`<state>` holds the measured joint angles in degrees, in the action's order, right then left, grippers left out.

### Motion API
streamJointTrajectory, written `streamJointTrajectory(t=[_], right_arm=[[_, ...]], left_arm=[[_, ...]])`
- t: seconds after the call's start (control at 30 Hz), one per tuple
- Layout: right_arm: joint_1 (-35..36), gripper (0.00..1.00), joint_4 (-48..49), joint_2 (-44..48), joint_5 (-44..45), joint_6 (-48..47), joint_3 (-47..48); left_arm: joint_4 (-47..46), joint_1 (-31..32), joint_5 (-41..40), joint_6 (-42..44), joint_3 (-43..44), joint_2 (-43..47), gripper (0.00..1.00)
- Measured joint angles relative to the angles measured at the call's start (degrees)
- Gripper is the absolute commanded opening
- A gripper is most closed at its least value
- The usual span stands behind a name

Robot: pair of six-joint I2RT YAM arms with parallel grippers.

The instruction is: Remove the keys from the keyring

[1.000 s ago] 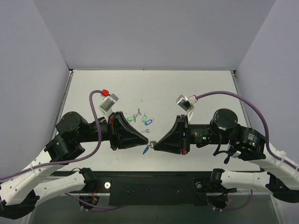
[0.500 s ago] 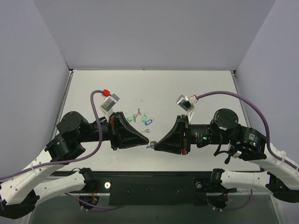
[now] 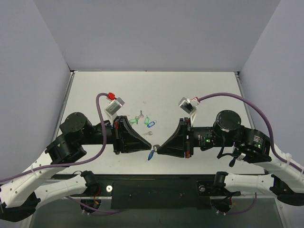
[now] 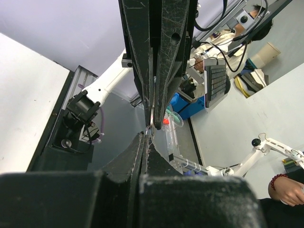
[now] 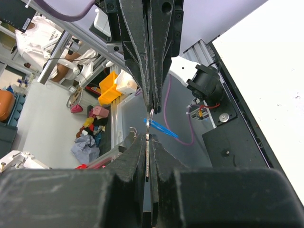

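Just past the black front rail [image 3: 156, 187], the left gripper [image 3: 147, 147] and right gripper [image 3: 157, 148] meet tip to tip over the near middle of the white table [image 3: 209, 90]. The left is pinched shut on the thin metal keyring with its oblong blue plastic tag [image 3: 150, 155], the right on a key. The tag hangs from the tips toward the near edge, its long axis near-far and slanted a little left. Beyond lie a lone silver key [image 3: 147, 133], a second blue tag [image 3: 151, 124] and green plastic tags [image 3: 145, 118], with bare table either side up to the walls. A second ago the left fingers stood slightly apart; half a second ago the tag was almost hidden
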<state>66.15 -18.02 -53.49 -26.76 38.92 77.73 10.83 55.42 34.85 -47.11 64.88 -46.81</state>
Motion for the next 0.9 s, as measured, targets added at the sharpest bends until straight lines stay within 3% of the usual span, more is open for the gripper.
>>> streamJointTrajectory(t=[0.27,0.33,0.37,0.5,0.67,0.9], right_arm=[[0.02,0.00,-0.33,-0.68,-0.04,0.00,0.31],[0.02,0.00,-0.48,-0.79,-0.04,0.00,0.31],[0.02,0.00,-0.57,-0.79,0.00,0.00,0.31],[0.02,0.00,-0.63,-0.79,0.00,0.00,0.31],[0.00,0.00,-0.66,-0.76,0.44,0.00,0.31],[0.00,0.00,-0.63,-0.61,3.80,0.02,0.31]], left_arm=[[2.93,0.04,0.15,1.55,1.27,-0.26,0.01],[3.45,0.07,0.07,1.79,1.29,-0.24,0.21],[3.89,0.11,-0.13,2.12,1.42,-0.24,0.37],[4.87,0.37,-1.68,2.95,1.64,0.17,0.69],[5.64,0.37,-5.46,3.34,1.84,1.70,0.76],[1.88,0.37,-15.26,0.81,-0.94,7.04,0.76]])
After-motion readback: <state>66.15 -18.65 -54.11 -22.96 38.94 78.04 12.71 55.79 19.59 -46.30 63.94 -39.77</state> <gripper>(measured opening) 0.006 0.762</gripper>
